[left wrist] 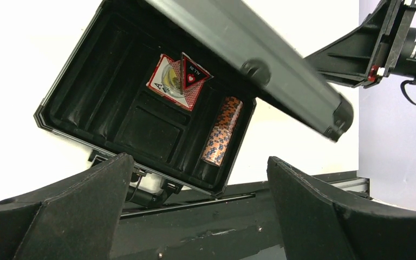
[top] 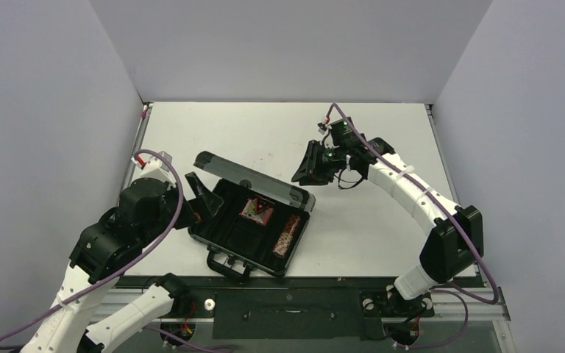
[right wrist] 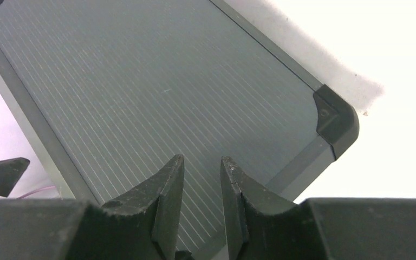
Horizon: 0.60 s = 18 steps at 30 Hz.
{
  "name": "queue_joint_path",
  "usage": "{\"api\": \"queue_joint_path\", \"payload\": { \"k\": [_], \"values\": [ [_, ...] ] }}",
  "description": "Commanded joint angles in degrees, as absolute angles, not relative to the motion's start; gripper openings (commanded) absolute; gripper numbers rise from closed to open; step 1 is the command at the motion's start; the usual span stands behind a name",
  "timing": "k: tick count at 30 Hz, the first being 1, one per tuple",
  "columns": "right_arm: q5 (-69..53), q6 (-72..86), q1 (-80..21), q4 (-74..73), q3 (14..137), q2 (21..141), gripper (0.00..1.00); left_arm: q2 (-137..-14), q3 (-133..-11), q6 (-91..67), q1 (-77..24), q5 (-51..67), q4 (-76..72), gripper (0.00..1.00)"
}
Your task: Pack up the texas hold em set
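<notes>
Black briefcase-style hard case (top: 224,220) lying half open on white counter (top: 279,125).

Top view: left claw (top: 199,193) at the case's left edge; right claw (top: 305,170) just beside the raised grey ribbed lid (top: 254,175). Left wrist view: left fingers (left wrist: 86,206) spread wide, holding nothing; pink card box (left wrist: 165,84), red-black triangle (left wrist: 194,73) and reddish-brown chip roll (left wrist: 222,130) in the tray. Right wrist view: right fingers (right wrist: 168,184) narrowly parted over the lid, gripping nothing.

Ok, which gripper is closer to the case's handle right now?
Left. The left gripper sits by the case at its left edge, just up from the handle; the right gripper is beyond the raised lid.
</notes>
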<state>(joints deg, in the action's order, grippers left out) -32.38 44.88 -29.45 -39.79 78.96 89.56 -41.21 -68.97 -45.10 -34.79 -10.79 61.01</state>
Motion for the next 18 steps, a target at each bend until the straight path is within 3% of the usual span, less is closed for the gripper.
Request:
{"api": "queue_joint_path", "payload": {
  "k": [1,18],
  "values": [
    [-30.7,46.0,-30.5,-37.8,76.4,85.1,0.28,-40.8,-70.8,-46.2,-34.6,-10.1,59.9,0.93],
    [-26.6,48.3,-36.8,-35.5,71.6,80.9,0.29,-33.3,-68.8,-51.8,-34.6,-11.7,69.7,0.90]
  ]
}}
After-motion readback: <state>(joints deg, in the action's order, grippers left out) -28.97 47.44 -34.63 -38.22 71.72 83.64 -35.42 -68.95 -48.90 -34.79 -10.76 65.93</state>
